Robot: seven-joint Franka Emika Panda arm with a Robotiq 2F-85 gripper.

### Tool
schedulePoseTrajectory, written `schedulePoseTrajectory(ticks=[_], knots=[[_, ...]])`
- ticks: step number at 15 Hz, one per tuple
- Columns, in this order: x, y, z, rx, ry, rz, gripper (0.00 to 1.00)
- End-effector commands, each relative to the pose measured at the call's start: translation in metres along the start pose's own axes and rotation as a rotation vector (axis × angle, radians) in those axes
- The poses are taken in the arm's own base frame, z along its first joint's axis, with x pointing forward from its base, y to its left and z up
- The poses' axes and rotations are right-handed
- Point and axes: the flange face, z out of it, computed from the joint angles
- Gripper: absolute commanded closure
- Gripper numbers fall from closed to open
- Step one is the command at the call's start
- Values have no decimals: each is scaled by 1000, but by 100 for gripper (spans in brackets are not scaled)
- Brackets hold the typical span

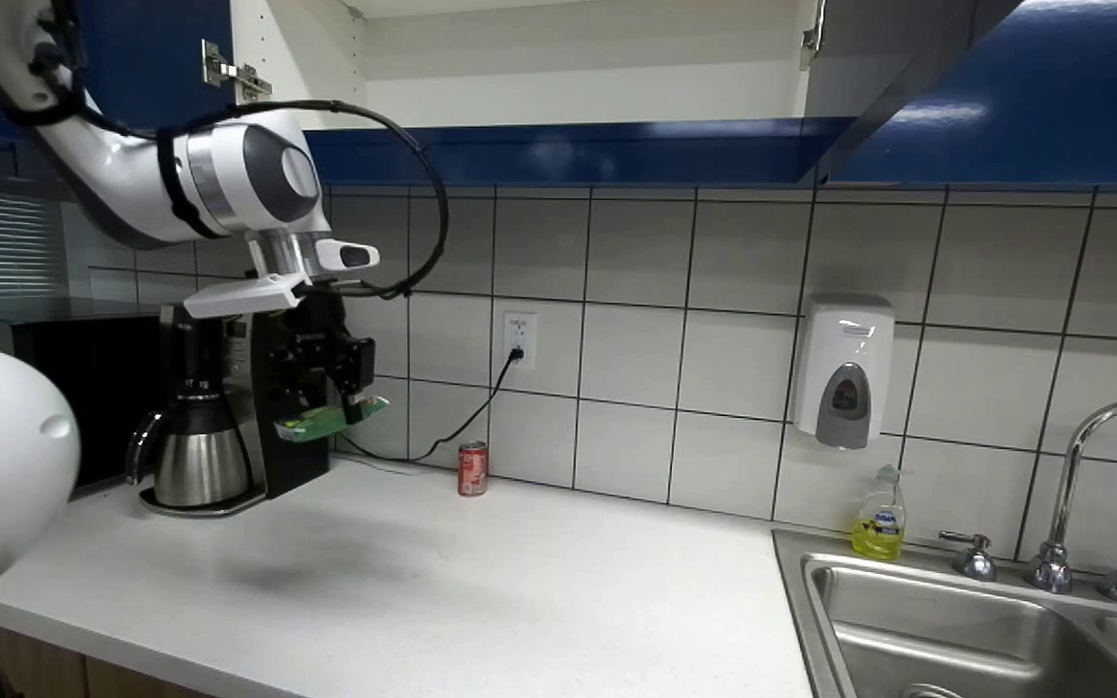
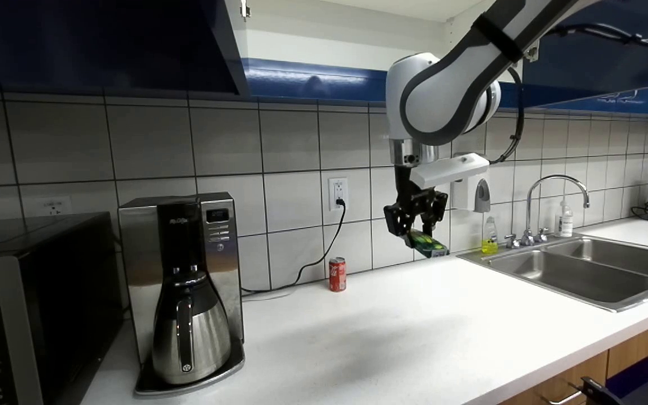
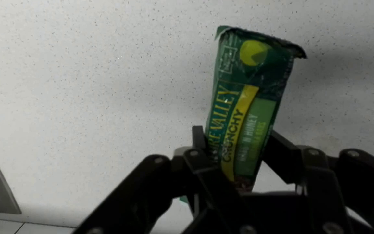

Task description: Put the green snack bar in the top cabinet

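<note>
Green, flat and held in mid-air: the green snack bar (image 3: 248, 104), clamped in the black tool (image 3: 239, 146), with fingertips (image 3: 282, 156) against both long sides and a crimped end sticking out beyond them. Tilted in both exterior views, clear of the white surface (image 1: 539, 601) and lower than the top cabinet (image 1: 578, 78). Marked "CRUNCHY" on a yellow band in the wrist view, beside "VALLEY" in yellow letters, with some of the lettering covered or too dim to make out. Up above, open, pale inside, edged along the bottom with a dark blue strip (image 1: 558, 155): that same cabinet. Standing on the surface near the tiled wall (image 1: 631, 354), upright and apart from the snack bar: a small red can (image 2: 337, 274). Farther along, a coffee maker (image 2: 225, 281) with a steel carafe (image 2: 208, 337) on its base, next to a dark microwave (image 2: 65, 292). Toward the opposite end, set into the surface, a steel sink (image 1: 804, 601), with a clear bottle of yellow liquid (image 1: 877, 528) at its back edge and, fixed to the wall above, a white dispenser (image 1: 849, 325)
</note>
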Motion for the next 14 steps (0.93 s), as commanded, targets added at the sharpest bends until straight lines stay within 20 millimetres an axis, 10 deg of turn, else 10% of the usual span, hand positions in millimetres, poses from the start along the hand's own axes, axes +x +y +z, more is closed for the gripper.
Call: schedulePoseTrajectory(ticks=[1, 14], knots=[[-4, 5, -50, -23, 55, 46, 79], [22, 17, -220, -48, 359, 169, 79]])
